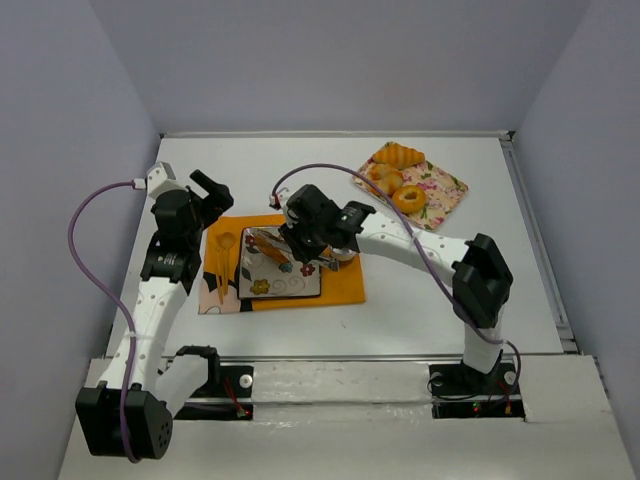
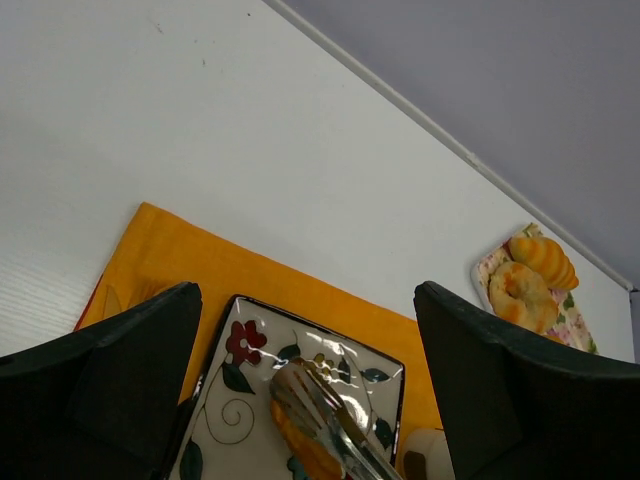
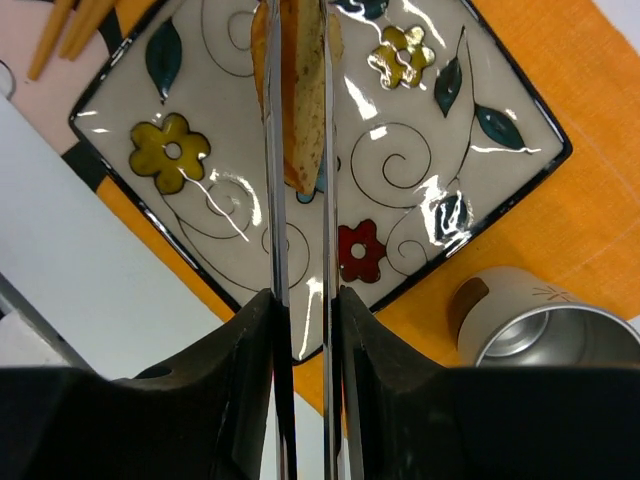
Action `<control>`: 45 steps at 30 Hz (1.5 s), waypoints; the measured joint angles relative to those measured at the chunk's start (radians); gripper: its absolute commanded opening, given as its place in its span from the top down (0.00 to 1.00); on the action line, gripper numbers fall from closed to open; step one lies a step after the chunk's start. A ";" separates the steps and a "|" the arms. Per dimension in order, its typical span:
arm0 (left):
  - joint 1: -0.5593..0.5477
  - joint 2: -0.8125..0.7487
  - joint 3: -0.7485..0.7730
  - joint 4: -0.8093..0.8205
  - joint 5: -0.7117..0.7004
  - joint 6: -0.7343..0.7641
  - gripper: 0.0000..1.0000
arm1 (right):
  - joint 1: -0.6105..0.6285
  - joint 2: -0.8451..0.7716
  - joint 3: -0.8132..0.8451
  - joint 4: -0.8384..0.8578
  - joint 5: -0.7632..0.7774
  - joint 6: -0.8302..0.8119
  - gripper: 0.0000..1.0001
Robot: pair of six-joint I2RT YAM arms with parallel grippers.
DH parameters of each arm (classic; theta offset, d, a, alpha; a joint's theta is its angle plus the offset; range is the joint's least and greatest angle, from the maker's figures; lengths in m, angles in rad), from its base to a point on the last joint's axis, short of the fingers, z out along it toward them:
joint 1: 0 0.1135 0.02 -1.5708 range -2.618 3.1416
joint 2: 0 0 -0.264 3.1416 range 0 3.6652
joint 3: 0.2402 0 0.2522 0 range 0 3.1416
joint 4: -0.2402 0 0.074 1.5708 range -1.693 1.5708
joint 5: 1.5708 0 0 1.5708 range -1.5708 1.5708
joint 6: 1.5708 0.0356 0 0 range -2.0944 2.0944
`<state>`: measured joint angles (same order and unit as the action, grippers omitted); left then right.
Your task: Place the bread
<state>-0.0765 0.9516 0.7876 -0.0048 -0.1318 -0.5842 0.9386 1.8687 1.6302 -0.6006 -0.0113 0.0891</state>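
Placement step, I reckon: R jaws clamped on tongs (image 3: 298, 230) pinching the bread piece (image 3: 303, 100) over the floral plate (image 3: 440, 190). L jaws wide open, empty. Next: I lower, then ease tongs apart.

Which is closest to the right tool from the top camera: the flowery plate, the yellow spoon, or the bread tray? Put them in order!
1. flowery plate, right under the right tool.
2. yellow spoon, left of the plate on the orange mat.
3. bread tray, far back on the right.
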 measured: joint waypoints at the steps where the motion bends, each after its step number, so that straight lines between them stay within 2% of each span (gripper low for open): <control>1: 0.000 -0.003 0.000 0.000 0.000 0.000 0.01 | 0.006 0.020 0.000 -0.002 0.005 -0.002 0.70; 3: 0.000 -0.008 0.000 0.000 0.000 0.000 0.01 | 0.019 0.045 0.003 -0.016 0.012 -0.007 0.52; 6: 0.000 -0.013 0.000 0.000 0.000 0.000 0.01 | 0.024 0.053 0.009 -0.027 0.016 -0.007 0.37; 8: 0.000 -0.014 0.000 0.000 0.000 0.000 0.01 | 0.025 0.051 0.020 -0.030 0.020 -0.014 0.33; 13: 0.000 -0.021 0.000 0.000 0.000 0.000 0.01 | 0.025 0.034 0.030 -0.031 0.023 -0.014 0.32; 23: 0.000 -0.024 0.000 0.000 0.000 0.000 0.01 | 0.000 -0.114 0.021 -0.031 0.070 0.026 0.43; 26: 0.000 -0.029 0.000 0.000 0.000 0.000 0.01 | -0.062 -0.211 -0.006 -0.010 0.084 0.065 0.43; 31: 0.000 -0.034 0.000 0.000 0.000 0.000 0.01 | -0.291 -0.413 -0.148 0.045 0.119 0.153 0.44; 33: 0.000 -0.034 0.000 0.000 0.000 0.000 0.01 | -0.424 -0.506 -0.261 0.046 0.149 0.208 0.44; 36: 0.000 -0.034 0.000 0.000 0.000 0.000 0.01 | -0.538 -0.577 -0.378 0.053 0.157 0.257 0.44; 41: 0.000 -0.035 0.000 0.001 0.001 0.000 0.01 | -0.751 -0.614 -0.518 0.052 0.116 0.312 0.44; 45: 0.000 -0.035 0.000 0.001 0.003 0.000 0.01 | -0.854 -0.566 -0.579 0.058 0.085 0.343 0.44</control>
<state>-0.0765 0.9169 0.7876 -0.0040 -0.1287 -0.5842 0.0845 1.3022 1.0515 -0.5430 0.0738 0.4320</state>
